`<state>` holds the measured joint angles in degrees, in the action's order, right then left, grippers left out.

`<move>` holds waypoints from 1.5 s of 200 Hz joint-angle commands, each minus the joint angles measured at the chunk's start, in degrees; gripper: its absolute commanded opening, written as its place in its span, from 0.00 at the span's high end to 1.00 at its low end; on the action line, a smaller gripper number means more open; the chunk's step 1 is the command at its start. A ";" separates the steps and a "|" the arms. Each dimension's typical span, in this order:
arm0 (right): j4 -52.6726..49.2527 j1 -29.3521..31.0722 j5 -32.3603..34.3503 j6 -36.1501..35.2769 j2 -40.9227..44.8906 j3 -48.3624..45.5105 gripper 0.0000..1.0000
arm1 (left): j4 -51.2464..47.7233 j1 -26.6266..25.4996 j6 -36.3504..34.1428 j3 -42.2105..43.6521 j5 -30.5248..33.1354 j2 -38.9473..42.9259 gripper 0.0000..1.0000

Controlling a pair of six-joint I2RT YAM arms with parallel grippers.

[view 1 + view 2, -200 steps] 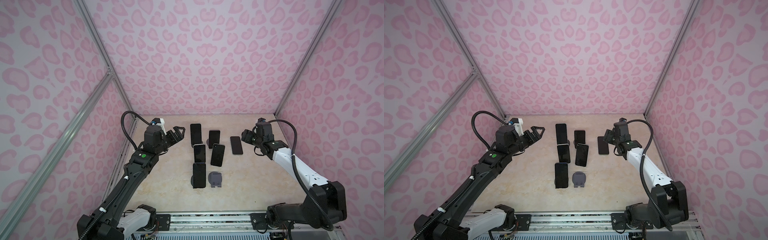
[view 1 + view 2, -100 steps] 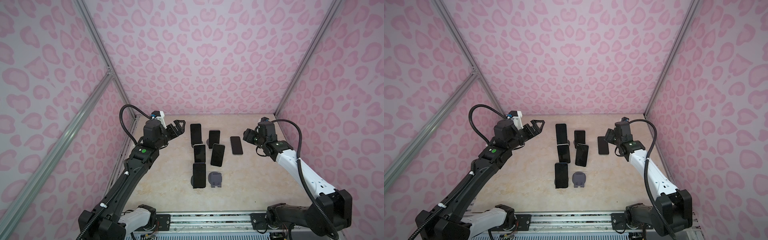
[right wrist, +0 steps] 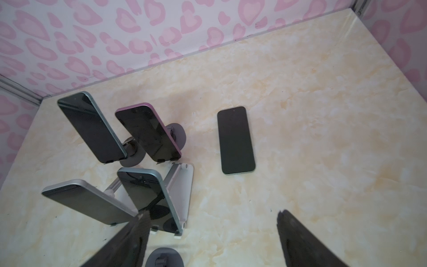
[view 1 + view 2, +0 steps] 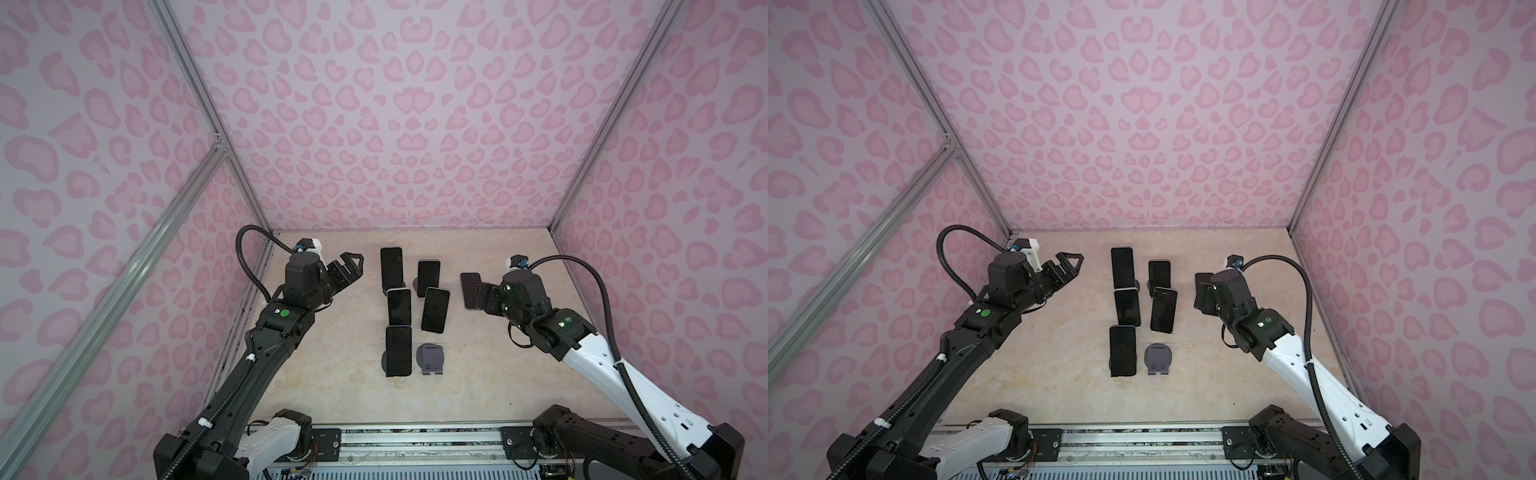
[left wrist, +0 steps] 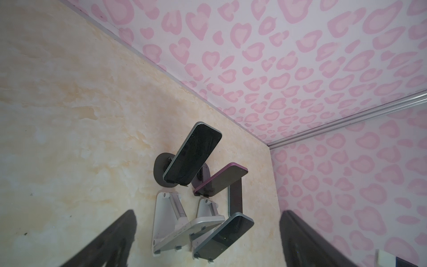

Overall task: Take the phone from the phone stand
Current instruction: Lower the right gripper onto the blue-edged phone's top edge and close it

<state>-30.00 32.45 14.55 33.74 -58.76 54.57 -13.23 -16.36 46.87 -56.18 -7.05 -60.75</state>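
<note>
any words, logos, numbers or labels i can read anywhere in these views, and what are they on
No text is readable in any view.
flat phone: screen dark, no wording.
purple-edged phone and the other phones on stands: screens dark, no logo showing.
empty stand: no legible mark.
white sticker on the left arm: too small to read.

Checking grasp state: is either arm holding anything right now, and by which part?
Nothing is held. Left jaws stand open in the air; right jaws stand apart and empty, the flat phone lying free on the table near them.
</note>
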 commanded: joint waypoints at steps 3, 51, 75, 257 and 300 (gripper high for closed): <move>-0.79 4.08 6.14 4.84 1.24 -1.06 0.11 | -0.26 0.15 -0.81 1.69 1.33 2.70 0.01; -0.16 15.47 12.54 9.11 -2.12 1.45 0.12 | -1.83 0.57 -0.13 2.71 2.55 2.67 0.02; 0.73 20.16 14.45 11.02 -5.58 2.69 0.11 | -3.24 1.93 0.52 2.42 1.45 1.43 0.02; 5.53 36.31 15.24 20.18 -36.17 16.73 0.01 | -4.65 7.57 3.31 2.22 -3.32 0.99 0.03; 3.31 36.46 16.98 21.45 -38.50 18.47 0.01 | -4.36 7.66 3.38 2.09 -4.75 0.36 0.03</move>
<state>-24.16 68.82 29.17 53.60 -95.98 72.14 -18.28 -8.80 50.48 -53.58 -10.41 -60.10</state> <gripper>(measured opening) 0.991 0.972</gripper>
